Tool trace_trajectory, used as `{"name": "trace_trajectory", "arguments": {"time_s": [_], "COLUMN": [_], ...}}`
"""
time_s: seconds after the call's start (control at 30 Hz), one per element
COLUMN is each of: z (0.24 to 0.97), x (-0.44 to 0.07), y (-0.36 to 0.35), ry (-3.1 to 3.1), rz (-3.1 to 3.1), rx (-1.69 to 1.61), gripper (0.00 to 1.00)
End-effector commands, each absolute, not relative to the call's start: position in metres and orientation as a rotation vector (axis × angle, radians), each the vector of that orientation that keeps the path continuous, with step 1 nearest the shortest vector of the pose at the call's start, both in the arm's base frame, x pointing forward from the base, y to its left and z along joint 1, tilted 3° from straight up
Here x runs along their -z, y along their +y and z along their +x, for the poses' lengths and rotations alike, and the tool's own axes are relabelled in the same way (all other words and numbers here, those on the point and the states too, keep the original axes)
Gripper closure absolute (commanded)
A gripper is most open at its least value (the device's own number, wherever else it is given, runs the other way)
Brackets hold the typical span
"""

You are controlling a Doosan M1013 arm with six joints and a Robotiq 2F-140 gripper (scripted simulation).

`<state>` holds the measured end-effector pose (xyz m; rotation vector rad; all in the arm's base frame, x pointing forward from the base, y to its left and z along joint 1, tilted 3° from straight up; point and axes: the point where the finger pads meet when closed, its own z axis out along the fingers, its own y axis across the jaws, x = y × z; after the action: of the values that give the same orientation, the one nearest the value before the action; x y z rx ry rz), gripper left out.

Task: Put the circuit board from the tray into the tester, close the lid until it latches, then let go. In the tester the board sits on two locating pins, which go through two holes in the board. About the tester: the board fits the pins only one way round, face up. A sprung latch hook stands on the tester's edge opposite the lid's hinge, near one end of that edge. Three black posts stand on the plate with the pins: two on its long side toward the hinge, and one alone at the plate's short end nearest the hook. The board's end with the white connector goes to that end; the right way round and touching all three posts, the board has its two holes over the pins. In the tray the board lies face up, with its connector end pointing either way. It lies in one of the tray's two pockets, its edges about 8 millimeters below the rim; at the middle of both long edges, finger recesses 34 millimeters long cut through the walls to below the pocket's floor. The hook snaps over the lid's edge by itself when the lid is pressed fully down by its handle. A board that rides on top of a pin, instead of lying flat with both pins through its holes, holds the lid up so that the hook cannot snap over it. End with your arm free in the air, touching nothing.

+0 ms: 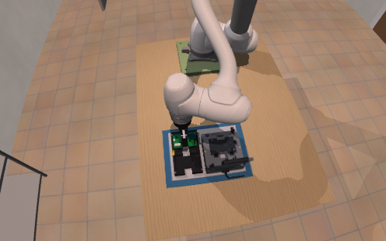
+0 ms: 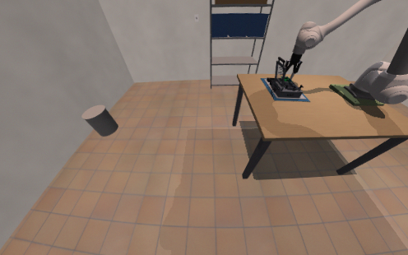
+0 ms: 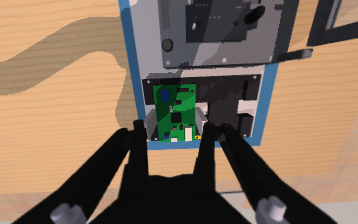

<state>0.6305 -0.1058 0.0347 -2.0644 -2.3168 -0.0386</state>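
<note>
My gripper (image 3: 175,114) (image 2: 294,72) is shut on the green circuit board (image 3: 175,102) (image 1: 177,140), a finger at each long edge. The board is face up, level, a little above one pocket of the black tray (image 3: 203,82) (image 1: 198,168). Its white connector (image 3: 188,133) (image 1: 177,144) is at the end away from the tester in the wrist view, at the left in the top view. The tray's other pocket is empty. The grey tester (image 3: 215,55) (image 1: 208,161) is beside the tray. Its lid (image 3: 314,41) (image 2: 278,67) stands open. The latch hook cannot be made out surely.
Tray and tester stand on a blue-edged mat (image 1: 170,182) (image 3: 254,141) on the wooden table (image 1: 156,210). The raised lid rises at the tester's side away from the arm's base. The arm's green base plate (image 1: 183,64) (image 2: 347,95) is at the table's other end.
</note>
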Motion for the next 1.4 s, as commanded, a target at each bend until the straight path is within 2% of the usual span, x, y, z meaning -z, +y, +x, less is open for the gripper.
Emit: {"name": "trace_trajectory", "arguments": {"time_s": [0.0, 0.8, 1.37], "z": [0.631, 0.631, 0.631], "x": [-0.035, -0.051, -0.092], "y": [-0.106, -0.107, -0.108], "ry": [-2.317, -2.317, -2.317], "rz": [-2.064, -2.064, -2.064], "rx": [0.039, 0.039, 0.039], "gripper": [0.54, 0.54, 0.54]}}
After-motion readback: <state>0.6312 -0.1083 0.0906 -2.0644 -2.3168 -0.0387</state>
